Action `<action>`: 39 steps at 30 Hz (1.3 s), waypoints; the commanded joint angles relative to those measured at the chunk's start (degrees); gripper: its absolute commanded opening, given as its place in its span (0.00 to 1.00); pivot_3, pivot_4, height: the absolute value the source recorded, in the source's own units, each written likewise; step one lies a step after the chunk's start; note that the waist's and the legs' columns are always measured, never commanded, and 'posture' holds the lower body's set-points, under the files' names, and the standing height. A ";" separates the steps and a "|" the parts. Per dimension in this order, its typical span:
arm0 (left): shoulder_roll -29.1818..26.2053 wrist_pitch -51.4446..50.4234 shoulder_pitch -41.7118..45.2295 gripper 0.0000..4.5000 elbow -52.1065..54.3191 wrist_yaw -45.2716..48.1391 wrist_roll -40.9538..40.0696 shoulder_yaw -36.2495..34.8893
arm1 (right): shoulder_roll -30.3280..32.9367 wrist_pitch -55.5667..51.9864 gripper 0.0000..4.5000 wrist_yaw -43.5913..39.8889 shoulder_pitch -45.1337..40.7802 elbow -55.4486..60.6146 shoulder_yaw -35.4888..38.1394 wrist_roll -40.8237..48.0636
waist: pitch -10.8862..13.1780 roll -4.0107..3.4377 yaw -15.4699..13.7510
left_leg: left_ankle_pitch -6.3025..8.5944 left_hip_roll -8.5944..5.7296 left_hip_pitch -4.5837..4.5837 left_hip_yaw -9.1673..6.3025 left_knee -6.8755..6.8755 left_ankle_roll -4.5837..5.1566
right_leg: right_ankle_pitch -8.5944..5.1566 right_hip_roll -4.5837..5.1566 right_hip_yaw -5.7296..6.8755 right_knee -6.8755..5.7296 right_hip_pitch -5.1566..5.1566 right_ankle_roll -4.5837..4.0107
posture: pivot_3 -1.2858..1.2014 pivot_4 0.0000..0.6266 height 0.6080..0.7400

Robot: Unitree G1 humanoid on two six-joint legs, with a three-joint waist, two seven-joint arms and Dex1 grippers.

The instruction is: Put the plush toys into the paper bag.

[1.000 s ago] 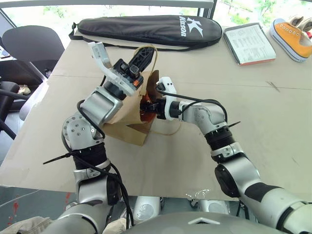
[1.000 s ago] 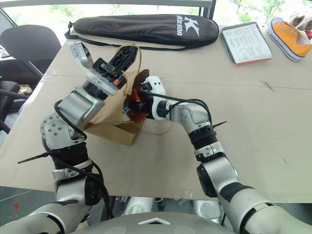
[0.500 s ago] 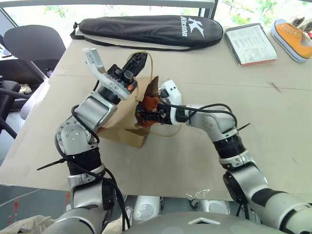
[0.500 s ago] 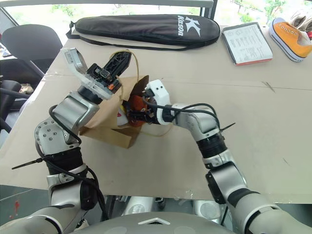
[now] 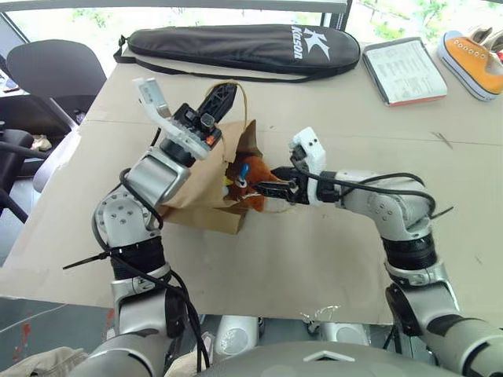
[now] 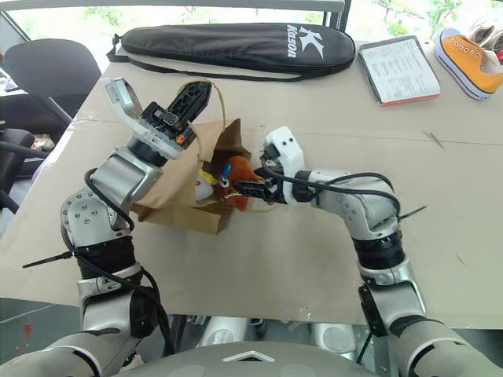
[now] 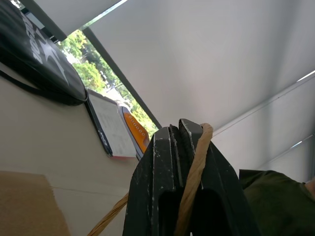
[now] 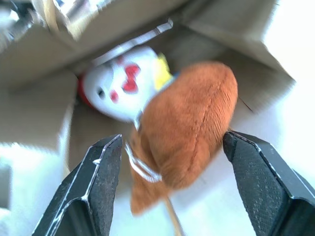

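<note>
The right gripper [image 5: 267, 188] has its jaws spread wide, empty, just outside the mouth of the paper bag [image 5: 200, 184]; between them lies the orange-brown plush toy [image 8: 189, 128], half out of the mouth, with the white plush toy [image 8: 123, 88] deeper inside; the left gripper [image 5: 220, 98] has its jaws clamped on a twine handle [image 7: 194, 172], lifting the bag's upper side off the worktop [image 5: 330, 243].

I am seeing the brown paper bag [image 5: 206, 179] lying on its side, its mouth holding the white plush toy [image 8: 125, 88] and the orange-brown plush toy [image 8: 189, 130], which is protruding outward.
</note>
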State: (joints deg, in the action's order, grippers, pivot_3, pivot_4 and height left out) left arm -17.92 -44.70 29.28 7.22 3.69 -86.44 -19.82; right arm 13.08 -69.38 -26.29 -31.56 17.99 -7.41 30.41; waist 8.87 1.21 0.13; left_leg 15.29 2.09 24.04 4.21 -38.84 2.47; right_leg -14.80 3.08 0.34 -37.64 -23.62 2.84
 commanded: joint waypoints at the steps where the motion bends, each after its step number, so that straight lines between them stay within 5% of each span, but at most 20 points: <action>1: -0.02 0.80 0.69 0.00 1.66 1.07 0.16 -0.36 | 2.05 -1.00 0.71 2.78 2.14 4.12 2.38 -0.86 | 0.01 0.01 0.12 | 0.00 0.00 0.00 0.02 0.00 0.00 | 0.00 0.00 -0.01 0.03 0.01 0.00 | 0.52 0.24 1.00; 10: -0.08 0.92 0.72 0.00 1.81 1.38 0.72 -0.58 | 1.19 -3.07 0.71 5.07 6.52 7.39 7.36 1.90 | 0.01 0.02 0.50 | -0.01 0.06 -0.05 0.02 0.07 -0.02 | -0.01 -0.16 -0.08 0.00 0.00 -0.01 | 0.52 0.24 1.00; 17: 0.02 0.40 0.38 0.00 2.80 2.12 1.38 0.59 | 0.77 -0.77 0.71 5.42 7.07 1.64 3.95 -0.19 | 0.01 0.02 0.48 | -0.01 0.03 -0.06 0.03 0.07 -0.02 | 0.00 -0.15 -0.09 0.00 0.00 0.00 | 0.52 0.24 1.00; 20: -0.04 0.34 0.58 0.00 2.93 2.41 1.66 0.81 | 0.11 1.75 0.53 5.45 6.42 -1.66 2.28 -1.94 | 0.00 0.03 0.71 | -0.02 0.05 -0.08 0.04 0.07 -0.02 | -0.01 -0.19 -0.12 -0.02 0.00 0.00 | 0.52 0.24 1.00; 25: -0.32 0.43 0.40 0.00 3.17 2.47 1.74 0.53 | -0.56 4.46 0.02 3.53 6.14 -2.66 2.04 -1.42 | 0.01 0.03 0.61 | -0.02 0.06 -0.10 0.05 0.07 -0.02 | -0.01 -0.20 -0.13 -0.03 0.00 0.00 | 0.52 0.24 1.00; 39: 0.63 2.08 -0.88 0.00 5.01 2.03 1.85 0.12 | -0.88 -0.75 0.01 0.94 5.37 0.73 10.49 8.85 | 0.01 0.03 0.43 | -0.01 0.05 -0.09 0.04 0.07 -0.02 | 0.00 -0.16 -0.12 -0.03 0.01 0.00 | 0.52 0.24 1.00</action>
State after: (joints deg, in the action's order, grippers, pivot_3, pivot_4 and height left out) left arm -16.94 -43.31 28.21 9.90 4.86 -84.40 -19.10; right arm 11.84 -69.77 -25.26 -25.95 16.11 1.40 37.60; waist 8.88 1.24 0.56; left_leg 15.28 2.14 23.96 4.25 -38.78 2.45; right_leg -14.80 2.93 0.22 -37.67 -23.61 2.84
